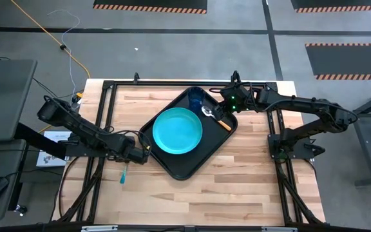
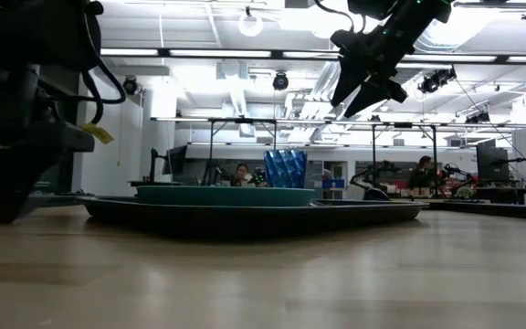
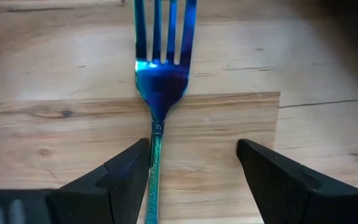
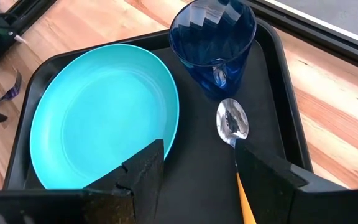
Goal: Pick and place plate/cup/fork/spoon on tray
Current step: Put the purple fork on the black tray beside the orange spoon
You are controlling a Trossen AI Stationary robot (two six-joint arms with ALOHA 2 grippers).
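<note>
Tabletop (image 1: 250,187): pale butcher-block wood in long strips, framed by black metal rails, standing on a grey floor with black lines and hazard-striped mats. Tray (image 1: 184,169): black, set askew near the tabletop's middle, toward the far edge. On it were the plate (image 1: 177,131), turquoise, filling the tray's central part; the cup (image 1: 195,98), dark blue, upright in the tray's far corner just beside the plate; and the spoon (image 1: 215,117), silver bowl near the cup, orange handle pointing toward the right edge. Fork (image 1: 124,173): blue, lying flat on bare wood off the tray's left corner, toward the tabletop's left edge. Left gripper (image 1: 140,155): low over the wood beside the tray's left corner, fingers spread wide with the fork's handle between them, one finger just beside the handle, nothing held. Right gripper (image 1: 226,96): raised above the tray's far right side over the spoon, fingers wide apart, empty. Room beyond, seen at tabletop height: strip lighting, white ceiling ducts, further benches with monitors, and seated people (image 2: 241,174) far off.
</note>
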